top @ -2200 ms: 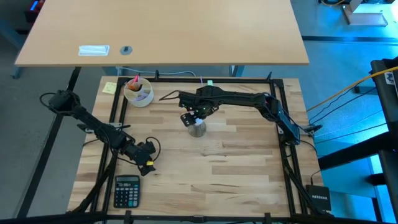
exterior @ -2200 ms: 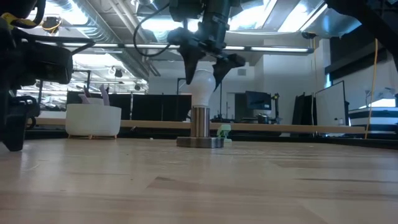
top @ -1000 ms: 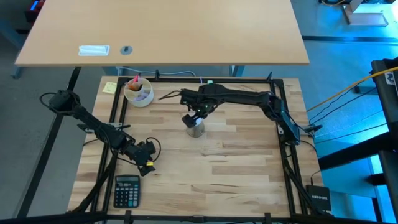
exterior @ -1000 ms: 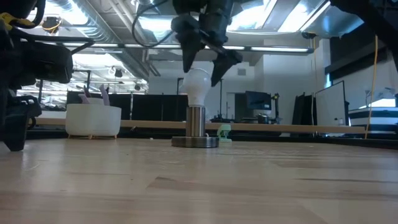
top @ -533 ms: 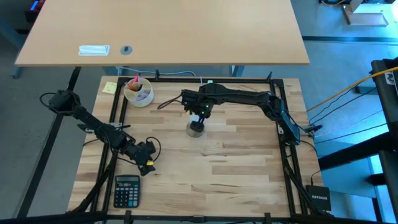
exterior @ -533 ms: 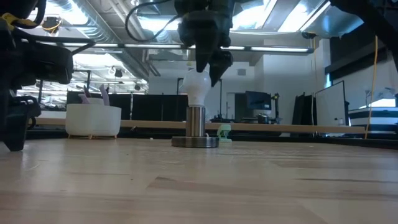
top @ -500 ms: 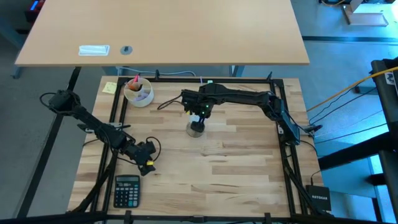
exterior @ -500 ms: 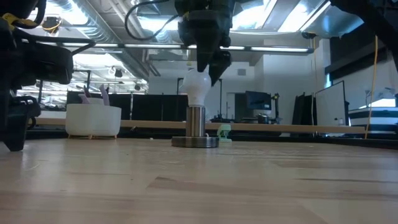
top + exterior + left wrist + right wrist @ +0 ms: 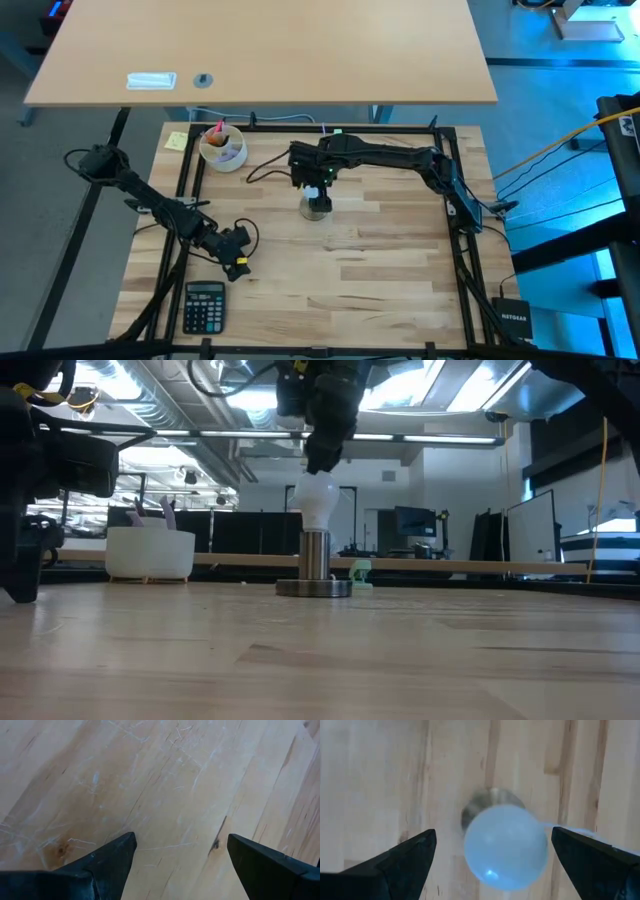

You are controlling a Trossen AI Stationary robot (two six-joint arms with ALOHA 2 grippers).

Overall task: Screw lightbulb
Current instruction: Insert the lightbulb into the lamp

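The lightbulb [image 9: 318, 500] is seen standing upright in the metal socket [image 9: 315, 572] near the middle of the tabletop [image 9: 380, 270], with the right tool [image 9: 490, 851] hung directly above it, fingers spread wide to either side of the glass and touching nothing. It is judged light, smooth and easily cracked — best taken lightly around its widest part and turned without squeezing, since the slick glass may slip. The left tool [image 9: 180, 852] is parked released over bare wood, well apart.

From above, right gripper [image 9: 318, 186] is covering most of the lightbulb [image 9: 317, 506]; its screw base is sitting hidden inside the socket [image 9: 316, 555]; calculator [image 9: 204, 307] keys too small to read
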